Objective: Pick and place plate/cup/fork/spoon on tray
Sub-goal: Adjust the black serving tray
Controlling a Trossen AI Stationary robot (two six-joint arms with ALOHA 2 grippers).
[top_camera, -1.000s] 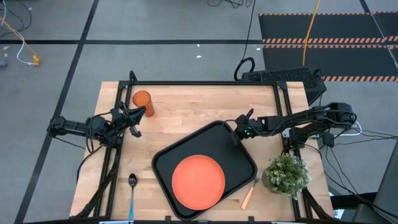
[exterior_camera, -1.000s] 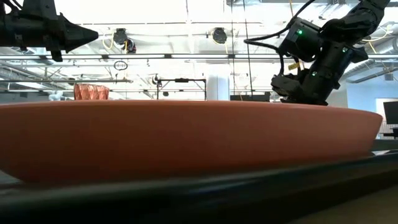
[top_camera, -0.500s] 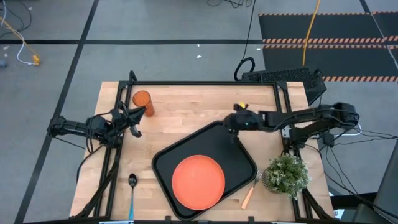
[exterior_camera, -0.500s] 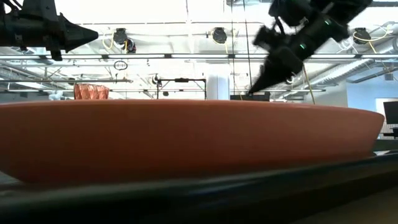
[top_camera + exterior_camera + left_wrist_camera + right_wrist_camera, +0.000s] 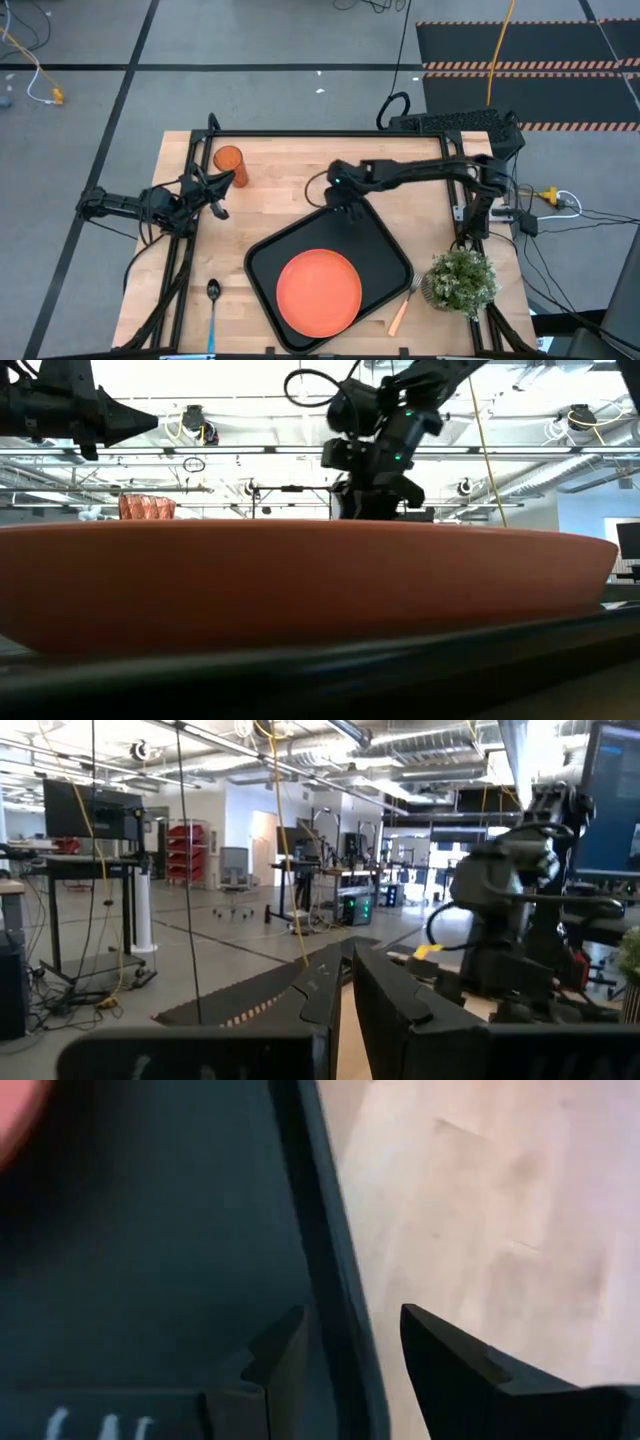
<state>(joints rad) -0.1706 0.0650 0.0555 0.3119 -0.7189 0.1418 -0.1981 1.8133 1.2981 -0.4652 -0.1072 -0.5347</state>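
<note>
The orange plate (image 5: 318, 292) lies flat on the black tray (image 5: 372, 232) at the table's near middle. The orange cup (image 5: 228, 160) stands upright at the far left. The blue-handled spoon (image 5: 212, 305) lies near the near left edge. The tan-handled fork (image 5: 401, 312) lies off the tray's near right side. My right gripper (image 5: 336, 200) is open over the tray's far rim (image 5: 335, 1280), with one finger inside the rim and one outside. My left gripper (image 5: 218, 192) is shut and empty, by the cup's near side.
A small potted plant (image 5: 460, 280) stands at the table's right edge beside the fork. Bare wood lies between the cup and the tray's far rim. Black frame rails (image 5: 330, 133) run along the table's far, left and right edges.
My right gripper has risen from the tray's far right corner, swung toward the table's left along the tray's far rim, and come down over that rim. The tray, the plate and my left arm have stayed where they were.
</note>
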